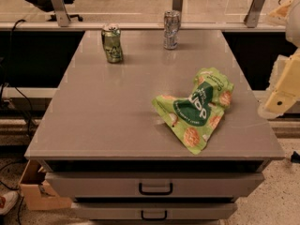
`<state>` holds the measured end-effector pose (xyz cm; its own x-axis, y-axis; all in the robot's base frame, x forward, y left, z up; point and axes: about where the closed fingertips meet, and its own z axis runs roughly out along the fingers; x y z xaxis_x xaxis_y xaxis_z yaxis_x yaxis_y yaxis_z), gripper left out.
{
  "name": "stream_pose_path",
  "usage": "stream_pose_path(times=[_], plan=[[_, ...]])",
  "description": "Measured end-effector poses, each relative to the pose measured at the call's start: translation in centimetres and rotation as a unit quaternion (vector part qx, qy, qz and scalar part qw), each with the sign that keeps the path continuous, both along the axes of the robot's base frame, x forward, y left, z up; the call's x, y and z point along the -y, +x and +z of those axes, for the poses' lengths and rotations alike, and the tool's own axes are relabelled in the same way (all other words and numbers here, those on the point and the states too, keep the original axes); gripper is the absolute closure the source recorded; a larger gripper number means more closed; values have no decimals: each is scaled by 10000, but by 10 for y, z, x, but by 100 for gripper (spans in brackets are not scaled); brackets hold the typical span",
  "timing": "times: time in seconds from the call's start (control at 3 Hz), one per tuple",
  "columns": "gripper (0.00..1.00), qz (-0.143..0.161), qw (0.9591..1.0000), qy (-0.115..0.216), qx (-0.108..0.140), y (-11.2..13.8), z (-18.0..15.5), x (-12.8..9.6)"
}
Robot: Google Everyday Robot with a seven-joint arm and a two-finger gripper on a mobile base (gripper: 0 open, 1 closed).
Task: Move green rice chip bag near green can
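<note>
The green rice chip bag (197, 108) lies crinkled on the right front part of the grey table (108, 111), its dark green logo facing up. The green can (112, 43) stands upright at the table's far left, slightly dented. My gripper (280, 96) is a cream-coloured shape at the right edge of the view, beyond the table's right side and right of the bag, touching nothing.
A silver-grey can (171, 29) stands at the far middle of the table, right of the green can. Two drawers with dark handles (155, 189) sit under the tabletop. A glass railing runs behind the table. A cardboard box (37, 191) is on the floor at left.
</note>
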<state>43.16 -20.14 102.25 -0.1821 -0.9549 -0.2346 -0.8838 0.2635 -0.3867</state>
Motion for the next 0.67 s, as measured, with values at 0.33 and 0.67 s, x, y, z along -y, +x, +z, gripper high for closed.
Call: stream_pose_path(times=[0.33,0.67], plan=[[0,0,10000,0,1,0,0,0],[0,346,9993,135,93,9,-9,-7]])
